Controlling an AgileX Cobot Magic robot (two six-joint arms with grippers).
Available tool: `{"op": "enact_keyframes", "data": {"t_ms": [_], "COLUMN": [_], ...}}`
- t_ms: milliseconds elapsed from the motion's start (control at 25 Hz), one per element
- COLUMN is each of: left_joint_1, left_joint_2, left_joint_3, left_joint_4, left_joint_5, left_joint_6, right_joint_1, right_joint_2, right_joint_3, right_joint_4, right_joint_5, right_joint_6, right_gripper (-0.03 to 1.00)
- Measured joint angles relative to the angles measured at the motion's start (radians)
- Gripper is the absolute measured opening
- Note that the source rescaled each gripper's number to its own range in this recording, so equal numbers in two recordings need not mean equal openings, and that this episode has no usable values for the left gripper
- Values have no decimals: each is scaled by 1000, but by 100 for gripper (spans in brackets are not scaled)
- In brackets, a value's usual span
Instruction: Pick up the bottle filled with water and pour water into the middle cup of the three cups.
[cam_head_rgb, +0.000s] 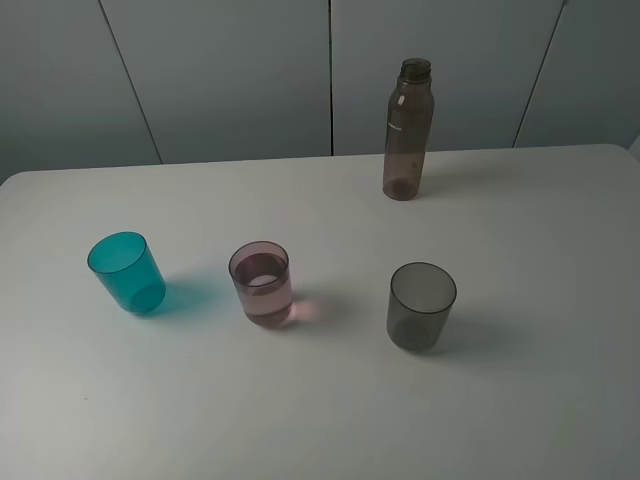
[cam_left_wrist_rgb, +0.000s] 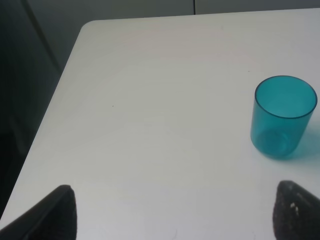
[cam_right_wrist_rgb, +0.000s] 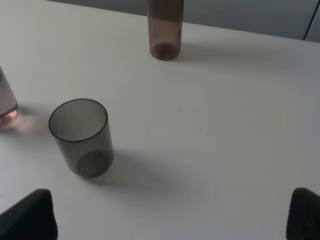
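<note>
The smoky-brown bottle (cam_head_rgb: 408, 130) stands upright and uncapped at the back of the white table (cam_head_rgb: 320, 420); its lower part shows in the right wrist view (cam_right_wrist_rgb: 165, 30). The three cups stand in a row: teal (cam_head_rgb: 126, 272), pinkish-mauve middle cup (cam_head_rgb: 262, 283) with water in it, smoky grey (cam_head_rgb: 421, 306). My left gripper (cam_left_wrist_rgb: 177, 215) is open and empty, short of the teal cup (cam_left_wrist_rgb: 284, 117). My right gripper (cam_right_wrist_rgb: 167, 220) is open and empty, short of the grey cup (cam_right_wrist_rgb: 82, 137). The middle cup's edge (cam_right_wrist_rgb: 5, 100) shows there too. Neither gripper shows in the exterior view.
The table's left edge and rounded far corner (cam_left_wrist_rgb: 85, 30) show in the left wrist view. Grey wall panels (cam_head_rgb: 230, 70) stand behind the table.
</note>
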Motion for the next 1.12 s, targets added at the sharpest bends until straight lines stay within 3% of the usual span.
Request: {"op": "enact_keyframes", "data": {"t_ms": [240, 520, 1120], "left_joint_1": [0, 0, 0], "left_joint_2": [0, 0, 0], "left_joint_3": [0, 0, 0], "left_joint_4": [0, 0, 0], "left_joint_5": [0, 0, 0], "left_joint_6": [0, 0, 0], "right_joint_1": [-35, -196, -151], "right_joint_2": [0, -2, -4], "right_joint_3": [37, 38, 38], "right_joint_4": [0, 0, -19], "right_joint_5": [-66, -78, -80], "right_joint_6": [11, 24, 50], "right_gripper": [99, 99, 99]}}
